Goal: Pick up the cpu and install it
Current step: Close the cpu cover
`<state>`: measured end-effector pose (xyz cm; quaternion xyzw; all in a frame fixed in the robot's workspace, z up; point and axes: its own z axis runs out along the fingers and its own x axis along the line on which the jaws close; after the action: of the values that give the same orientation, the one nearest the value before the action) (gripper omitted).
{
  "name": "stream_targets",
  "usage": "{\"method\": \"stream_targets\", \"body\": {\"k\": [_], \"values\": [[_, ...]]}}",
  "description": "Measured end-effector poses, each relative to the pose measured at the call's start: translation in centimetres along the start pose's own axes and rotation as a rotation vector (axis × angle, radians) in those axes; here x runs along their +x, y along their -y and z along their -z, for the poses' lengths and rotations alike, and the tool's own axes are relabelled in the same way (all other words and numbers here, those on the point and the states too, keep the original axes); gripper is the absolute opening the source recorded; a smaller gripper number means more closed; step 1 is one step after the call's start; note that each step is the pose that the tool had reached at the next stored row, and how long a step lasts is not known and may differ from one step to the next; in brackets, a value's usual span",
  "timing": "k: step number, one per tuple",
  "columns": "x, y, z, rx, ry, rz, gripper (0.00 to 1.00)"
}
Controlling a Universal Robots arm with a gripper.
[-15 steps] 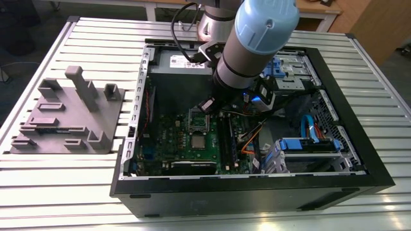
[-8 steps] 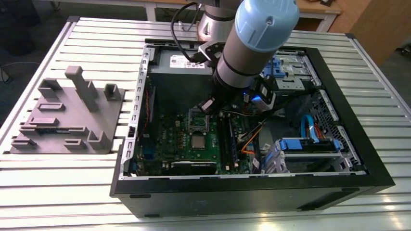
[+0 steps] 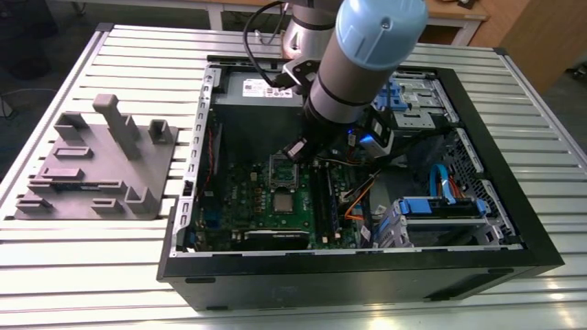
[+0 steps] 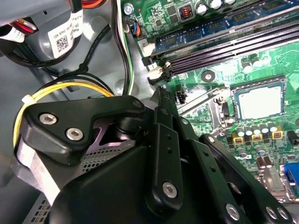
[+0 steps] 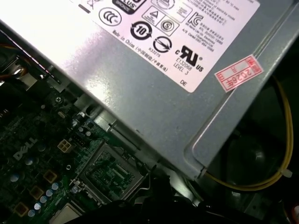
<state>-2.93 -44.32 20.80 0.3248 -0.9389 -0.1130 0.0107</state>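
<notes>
The cpu (image 3: 286, 203) is a small silvery square lying flat in its socket on the green motherboard (image 3: 243, 199) inside the open computer case. In the second wrist view the cpu (image 4: 259, 100) sits inside the socket's frame. The hinged socket frame (image 3: 280, 170) stands open just behind it and appears again as the socket frame (image 5: 110, 175) in the first wrist view. My gripper (image 3: 298, 150) hangs low inside the case, above the open frame and just behind the cpu, not touching the cpu. Its black linkage (image 4: 163, 154) blocks the near part of the second wrist view.
The grey labelled power supply (image 5: 140, 70) sits close beside the gripper at the case's back. Memory slots (image 4: 224, 46), a yellow cable (image 4: 60, 88) and other loose wires are nearby. Blue drive cages (image 3: 440, 206) fill the exterior view's right. A grey fixture block (image 3: 92, 165) stands on the table.
</notes>
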Motion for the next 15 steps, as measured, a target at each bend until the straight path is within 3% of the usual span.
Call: {"method": "stream_targets", "body": {"k": [8,15], "values": [[0.00,-0.19,0.29,0.0154,-0.0137,0.005,0.10],[-0.02,-0.36,0.71,0.0207,-0.0196,0.011,0.10]]}}
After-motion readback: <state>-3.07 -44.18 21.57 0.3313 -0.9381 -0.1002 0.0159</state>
